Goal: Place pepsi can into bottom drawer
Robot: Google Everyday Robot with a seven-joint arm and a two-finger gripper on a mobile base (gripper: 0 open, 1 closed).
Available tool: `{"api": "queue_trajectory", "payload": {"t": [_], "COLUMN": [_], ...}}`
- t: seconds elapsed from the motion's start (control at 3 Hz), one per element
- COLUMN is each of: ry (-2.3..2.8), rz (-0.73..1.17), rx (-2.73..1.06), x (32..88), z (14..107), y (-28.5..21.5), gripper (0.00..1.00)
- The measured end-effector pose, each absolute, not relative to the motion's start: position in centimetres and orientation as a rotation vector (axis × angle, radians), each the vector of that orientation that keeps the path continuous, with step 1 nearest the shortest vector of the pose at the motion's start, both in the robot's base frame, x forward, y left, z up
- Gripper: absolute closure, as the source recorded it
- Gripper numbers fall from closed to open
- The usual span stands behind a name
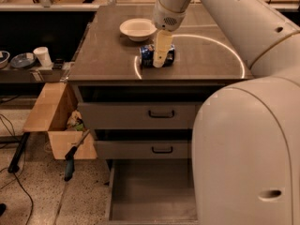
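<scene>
The pepsi can [146,56] is a small blue can lying on its side on the brown cabinet top [197,60], just in front of a white bowl [137,29]. My gripper [161,54] hangs from the white arm at a slant over the can's middle, so blue shows on both sides of it. The bottom drawer [150,191] is pulled out at floor level, a shallow grey tray with nothing in it. The two upper drawers with black handles [161,113] are shut.
My large white arm and body [243,149] fill the right side and hide the cabinet's right part. An open cardboard box [51,111] and a blue-handled tool [70,161] stand left of the cabinet. A shelf with a cup and dishes [33,60] is further left.
</scene>
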State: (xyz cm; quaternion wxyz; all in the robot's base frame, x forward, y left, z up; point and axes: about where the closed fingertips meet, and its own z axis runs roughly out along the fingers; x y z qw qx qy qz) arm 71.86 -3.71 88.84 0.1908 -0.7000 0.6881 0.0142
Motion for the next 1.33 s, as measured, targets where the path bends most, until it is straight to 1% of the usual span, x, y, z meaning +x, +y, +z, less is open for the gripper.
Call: {"api": "queue_trajectory", "payload": {"t": [0.33,1.0,1.33], "ry": [1.933,1.924,1.960], "rz": [0.040,0.070,0.119], "rx": [-1.966,-1.955,-1.929], "x": [71.9,73.7,74.7], "z": [88.8,87.2,85.1], "y": [-3.7,-2.4,-2.2], "gripper": [0.00,0.00,0.00]}}
